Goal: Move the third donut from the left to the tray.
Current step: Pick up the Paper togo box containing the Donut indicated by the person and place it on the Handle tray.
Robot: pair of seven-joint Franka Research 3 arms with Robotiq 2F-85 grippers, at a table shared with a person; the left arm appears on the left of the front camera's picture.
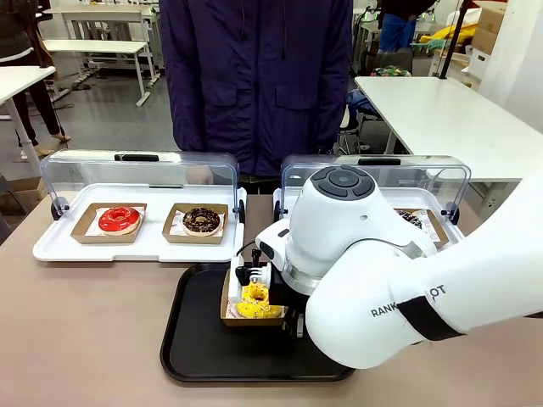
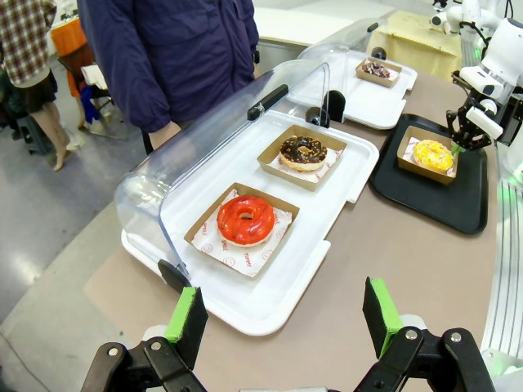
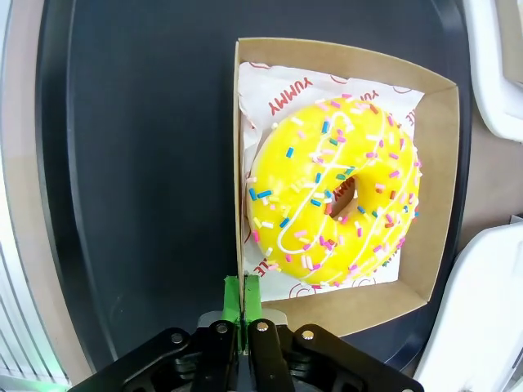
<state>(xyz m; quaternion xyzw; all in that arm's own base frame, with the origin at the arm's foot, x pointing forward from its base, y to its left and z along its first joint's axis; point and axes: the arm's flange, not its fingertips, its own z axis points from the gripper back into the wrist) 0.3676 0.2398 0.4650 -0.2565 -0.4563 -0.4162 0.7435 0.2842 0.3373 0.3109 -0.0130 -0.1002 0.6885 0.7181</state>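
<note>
Pinching the holder's cardboard wall, right gripper (image 3: 243,306) has the yellow donut (image 3: 333,194) over or on the tray (image 3: 139,163); contact unclear. Release remains. Left gripper (image 2: 282,314) released, idle.

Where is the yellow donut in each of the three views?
Front view: yellow donut at lower centre, partly behind the right gripper.
Left wrist view: upper right, in its holder.
Right wrist view: centre right.
Shared landmark: the black tray under it.
</note>
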